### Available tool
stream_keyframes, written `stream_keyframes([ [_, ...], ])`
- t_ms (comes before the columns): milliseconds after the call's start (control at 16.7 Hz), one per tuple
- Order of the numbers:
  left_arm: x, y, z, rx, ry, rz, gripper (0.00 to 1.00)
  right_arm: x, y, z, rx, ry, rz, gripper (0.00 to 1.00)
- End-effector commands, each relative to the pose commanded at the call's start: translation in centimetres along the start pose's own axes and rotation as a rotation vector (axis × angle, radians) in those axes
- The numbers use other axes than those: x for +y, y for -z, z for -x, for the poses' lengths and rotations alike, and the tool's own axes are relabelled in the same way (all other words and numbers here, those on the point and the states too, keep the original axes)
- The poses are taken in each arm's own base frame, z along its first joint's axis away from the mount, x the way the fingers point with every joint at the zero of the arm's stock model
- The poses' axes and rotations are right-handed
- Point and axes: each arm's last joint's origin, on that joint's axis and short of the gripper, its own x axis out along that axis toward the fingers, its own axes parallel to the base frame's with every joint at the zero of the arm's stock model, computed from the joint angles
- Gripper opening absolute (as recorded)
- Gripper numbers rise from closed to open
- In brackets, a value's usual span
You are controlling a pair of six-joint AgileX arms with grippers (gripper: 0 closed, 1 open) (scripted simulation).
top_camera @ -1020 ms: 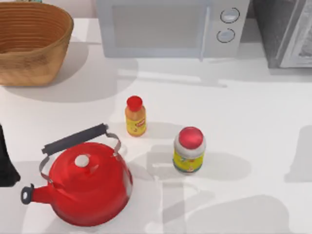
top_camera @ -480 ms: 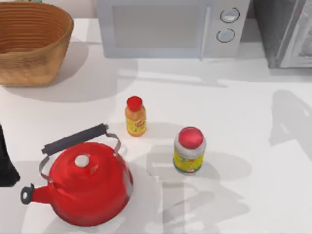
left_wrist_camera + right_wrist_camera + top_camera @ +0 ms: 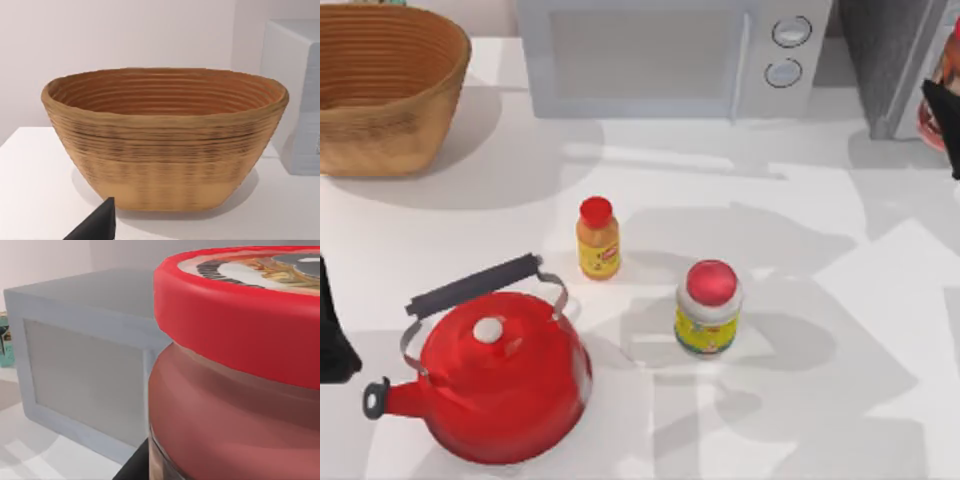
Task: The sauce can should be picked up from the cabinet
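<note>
Red-rimmed sauce can point(image 3: 235, 390), apparently reddish-bodied

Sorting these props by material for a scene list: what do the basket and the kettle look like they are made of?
The basket looks like woven or coiled wicker, matte tan-brown: fine horizontal ridges ring its wall in the left wrist view. The kettle looks like glossy red enamelled or painted metal, going by its smooth sheen, with a dark handle that may be plastic or rubber.
</note>
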Motion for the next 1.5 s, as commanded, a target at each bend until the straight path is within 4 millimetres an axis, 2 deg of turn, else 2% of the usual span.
stream_keyframes([
  [240,0.0,0.0,0.0,0.000,0.000,0.000,1.00,-2.8,5.7,-2.3,0.008,-0.107,-0.011,0.00],
  [420,0.0,0.0,0.0,0.000,0.000,0.000,1.00,-3.7,8.3,-2.9,0.002,-0.152,-0.006,0.00],
  [540,0.0,0.0,0.0,0.000,0.000,0.000,1.00,-4.0,9.0,-3.0,0.000,-0.164,-0.004,0.00],
  [900,0.0,0.0,0.0,0.000,0.000,0.000,1.00,-3.7,9.0,-3.2,0.002,-0.169,-0.007,0.00],
  [1080,0.0,0.0,0.0,0.000,0.000,0.000,1.00,-3.7,9.2,-4.7,-0.009,-0.170,0.003,0.00],
  [1320,0.0,0.0,0.0,0.000,0.000,0.000,1.00,-3.3,10.7,-7.5,-0.004,-0.165,-0.004,0.00],
  [1500,0.0,0.0,0.0,0.000,0.000,0.000,1.00,-2.9,11.6,-8.8,-0.001,-0.164,-0.004,0.00],
])
